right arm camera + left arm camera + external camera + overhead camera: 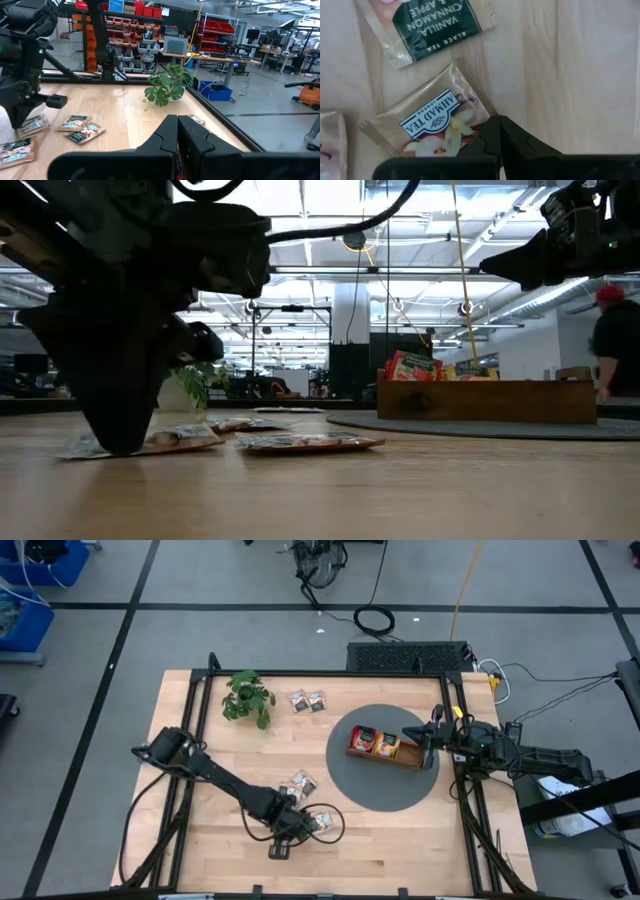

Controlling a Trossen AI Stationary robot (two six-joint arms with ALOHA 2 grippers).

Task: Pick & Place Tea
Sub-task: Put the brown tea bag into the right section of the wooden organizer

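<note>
Sachet of vanilla tea flat on table, well apart from wooden tray; corner just under shut left gripper. Second sachet just beside, more sachets near plant. Right gripper clamped empty over tray holding red and orange sachets.

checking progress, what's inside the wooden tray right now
Red and orange-yellow tea sachets stand in the wooden tray, toward its left end. The right hand is by the other end, which is empty.
</note>
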